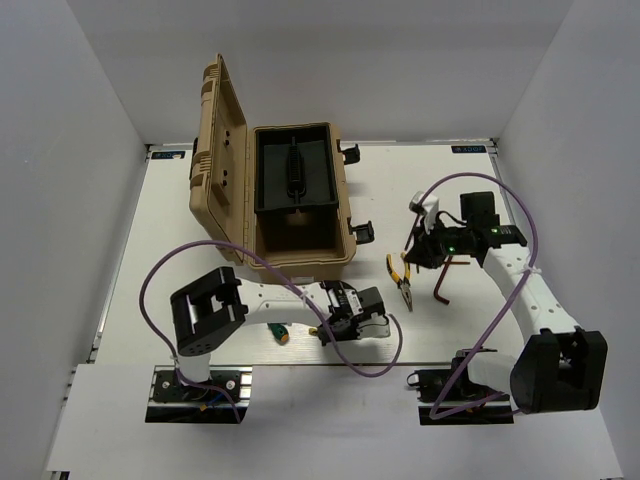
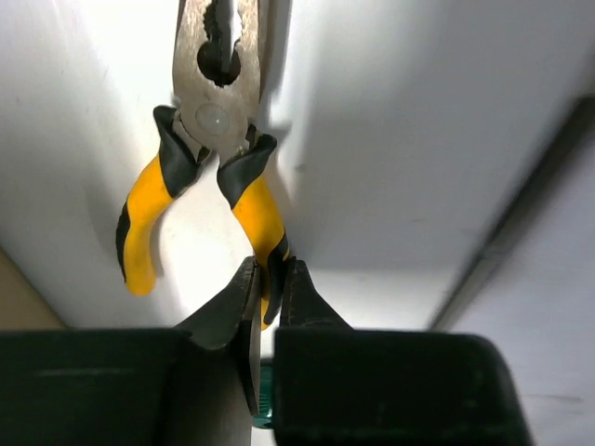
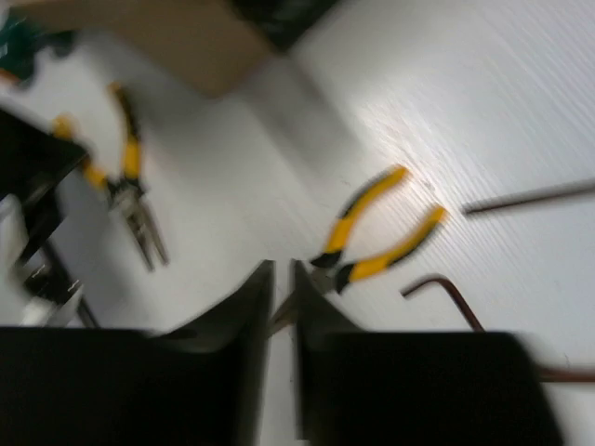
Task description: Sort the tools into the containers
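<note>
In the left wrist view my left gripper (image 2: 270, 269) is shut on the end of one handle of yellow-and-black pliers (image 2: 214, 121), whose head points away. In the right wrist view my right gripper (image 3: 283, 269) is almost shut, with the nose of the second pliers (image 3: 358, 218) below its fingers. The first pliers (image 3: 125, 190) lie further left. Two reddish-brown hex keys (image 3: 446, 290) (image 3: 530, 195) lie to the right. From above, pliers (image 1: 406, 285) show between the left gripper (image 1: 380, 312) and right gripper (image 1: 422, 252). A hex key (image 1: 445, 282) and a green screwdriver (image 1: 279, 335) lie nearby.
An open tan toolbox (image 1: 300, 255) stands at the back left, lid up, with a black tray (image 1: 293, 175) inside; its corner shows in the right wrist view (image 3: 186, 42). Purple cables loop beside both arms. White walls close in the table.
</note>
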You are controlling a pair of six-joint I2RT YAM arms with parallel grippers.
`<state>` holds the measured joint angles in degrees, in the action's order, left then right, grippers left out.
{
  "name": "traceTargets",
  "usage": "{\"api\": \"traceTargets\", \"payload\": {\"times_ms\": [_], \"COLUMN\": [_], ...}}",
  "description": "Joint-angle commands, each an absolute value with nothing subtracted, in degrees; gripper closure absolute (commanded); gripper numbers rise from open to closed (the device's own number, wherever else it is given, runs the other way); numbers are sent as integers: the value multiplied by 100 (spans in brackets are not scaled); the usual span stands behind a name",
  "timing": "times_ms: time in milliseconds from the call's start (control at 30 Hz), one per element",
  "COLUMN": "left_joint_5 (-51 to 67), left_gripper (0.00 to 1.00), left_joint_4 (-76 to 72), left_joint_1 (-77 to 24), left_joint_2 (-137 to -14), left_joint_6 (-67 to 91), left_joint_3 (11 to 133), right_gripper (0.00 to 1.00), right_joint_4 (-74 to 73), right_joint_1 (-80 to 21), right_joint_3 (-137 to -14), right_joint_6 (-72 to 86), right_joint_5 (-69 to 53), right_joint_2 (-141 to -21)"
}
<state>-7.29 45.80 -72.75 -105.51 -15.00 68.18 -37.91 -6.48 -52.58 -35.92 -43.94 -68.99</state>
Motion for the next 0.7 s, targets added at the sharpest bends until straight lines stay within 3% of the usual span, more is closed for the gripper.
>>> {"api": "traceTargets", "payload": {"times_ms": [0,33,167,300,400,667], "left_joint_5": [-185,-19,185,-419,-1497,-3787], "left_gripper": [100,100,100,100,100,100], "left_joint_4": [4324,4246,4053,3789,3474,2742], "left_joint_1": [-7444,-7505,-7576,-7472,-7410,-6795], "left_joint_2": [-9977,-9819,-9089,-8421,-7911,-7690], "left_joint_6": [-1459,-1459,-1512,-1398,-1327,-1204], "left_joint_3": [7197,7285,7900,8068,8068,7893], "right_gripper": [93,100,100,100,81,76], "right_joint_4": [-2964,-2875,-2680,-2768,-2891,-3084], "right_joint_1": [-633,-607,-484,-404,-316,-272], "right_joint_3": [-5212,-5255,-5291,-5413,-5510,-5581], "right_joint_6": [-2266,-2076,-1627,-1232,-1178,-1265], "right_joint_5": [-2437,-2130,-1196,-967,-905,-1625], "right_joint_2": [-6697,-6671,-6723,-6873,-7022,-7268]}}
